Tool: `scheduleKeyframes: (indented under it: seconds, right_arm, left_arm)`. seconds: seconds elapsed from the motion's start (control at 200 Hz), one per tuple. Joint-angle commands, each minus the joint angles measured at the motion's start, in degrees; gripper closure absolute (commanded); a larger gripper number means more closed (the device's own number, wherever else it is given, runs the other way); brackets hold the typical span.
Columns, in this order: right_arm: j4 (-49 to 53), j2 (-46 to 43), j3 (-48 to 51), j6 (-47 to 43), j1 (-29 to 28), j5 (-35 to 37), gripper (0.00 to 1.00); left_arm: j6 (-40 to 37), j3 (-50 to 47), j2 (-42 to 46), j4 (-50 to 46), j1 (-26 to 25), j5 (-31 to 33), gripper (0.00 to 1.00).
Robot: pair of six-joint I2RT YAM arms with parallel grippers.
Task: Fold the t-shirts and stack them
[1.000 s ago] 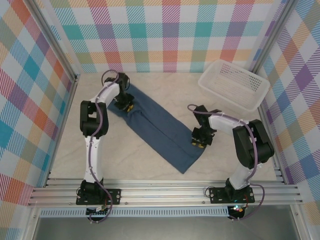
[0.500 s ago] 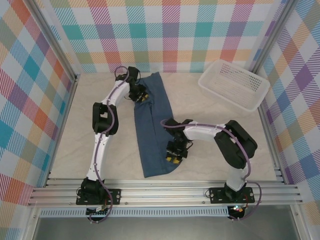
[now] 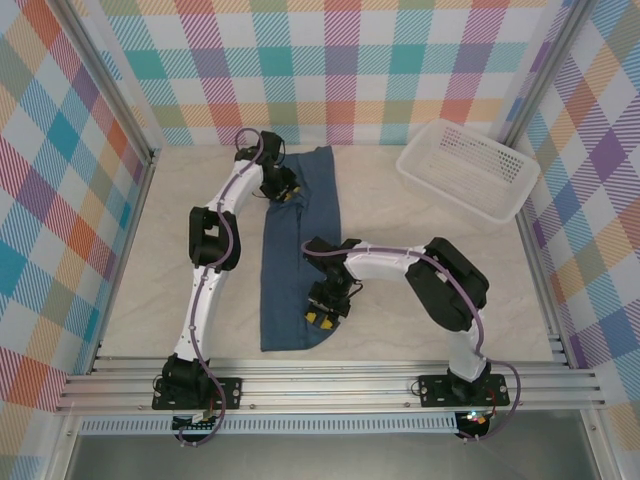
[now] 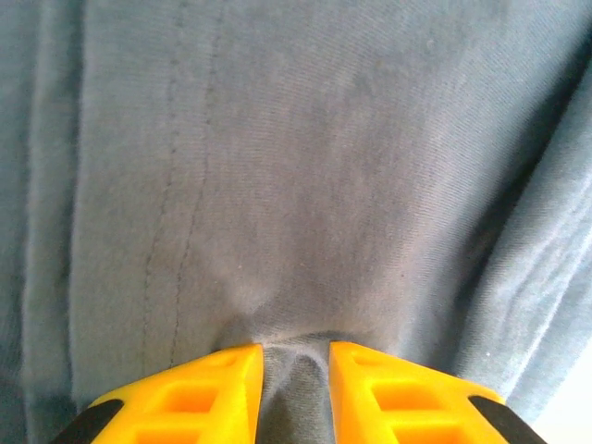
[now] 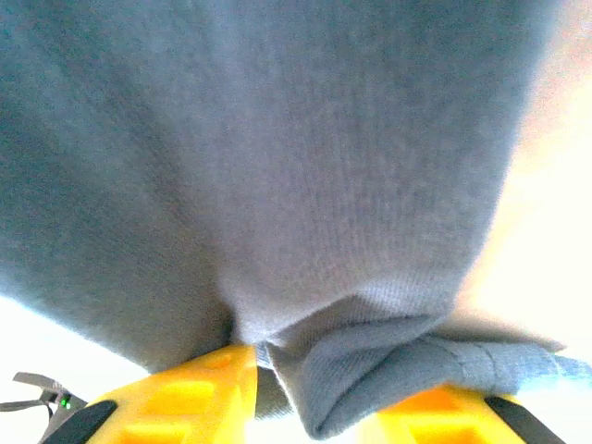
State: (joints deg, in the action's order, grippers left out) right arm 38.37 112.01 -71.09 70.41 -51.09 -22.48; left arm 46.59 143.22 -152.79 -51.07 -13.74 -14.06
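The dark teal-blue t-shirt (image 3: 300, 250), folded into a long narrow strip, lies on the table running from the back wall to the front edge. My left gripper (image 3: 283, 192) sits on the strip's far end, at its left edge. In the left wrist view its yellow fingers (image 4: 222, 388) stand apart with a small ridge of the t-shirt (image 4: 305, 185) between them, so the left gripper (image 4: 296, 350) is partly open. My right gripper (image 3: 322, 317) is at the near end. In the right wrist view the right gripper (image 5: 333, 388) holds a thick folded edge of the t-shirt (image 5: 277, 157), raised a little off the table.
A white perforated basket (image 3: 468, 168) stands at the back right corner. Checked walls enclose the table on three sides, with metal posts at the corners. Bare tabletop (image 3: 140, 270) lies left of the strip and more lies to its right (image 3: 500, 260).
The strip swung from a diagonal lie to nearly front-to-back. My right gripper dragged the near end leftward; my left gripper carried the far end back and right.
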Motion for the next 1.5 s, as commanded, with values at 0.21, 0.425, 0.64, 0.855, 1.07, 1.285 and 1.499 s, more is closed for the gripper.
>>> scheduleKeyframes:
  seconds: [0.21,0.425,0.64,0.855,1.07,1.285,1.499]
  right_arm:
    - [5.1,-6.1,0.6,1.8,2.4,7.4,0.68]
    - [5.8,-9.4,0.9,-3.1,2.5,10.7,0.68]
    - [6.1,-16.1,6.6,-12.7,5.6,10.4,0.65]
    - [9.7,-20.6,14.1,-19.8,9.2,-0.4,0.63]
    - [4.8,-17.5,17.6,-21.0,8.3,-6.6,0.61]
    - [1.7,-15.2,19.6,-19.2,7.4,-7.5,0.6]
    - [1.2,-11.2,18.8,-19.4,5.8,-8.0,0.6]
  left_arm:
    - [-5.1,0.7,6.0,-11.1,2.7,9.3,0.71]
    - [-6.9,-5.0,13.0,-8.6,2.1,10.4,0.7]
    - [-3.7,-31.0,29.4,-7.2,1.7,6.9,0.72]
    - [-0.4,-75.2,61.6,-3.6,-4.9,-2.0,0.7]
    - [14.2,-105.5,84.0,3.7,-18.6,-7.8,0.61]
    - [20.9,-111.5,84.9,11.2,-23.3,-6.9,0.56]
    - [23.4,-110.0,78.4,14.9,-28.5,-4.7,0.58]
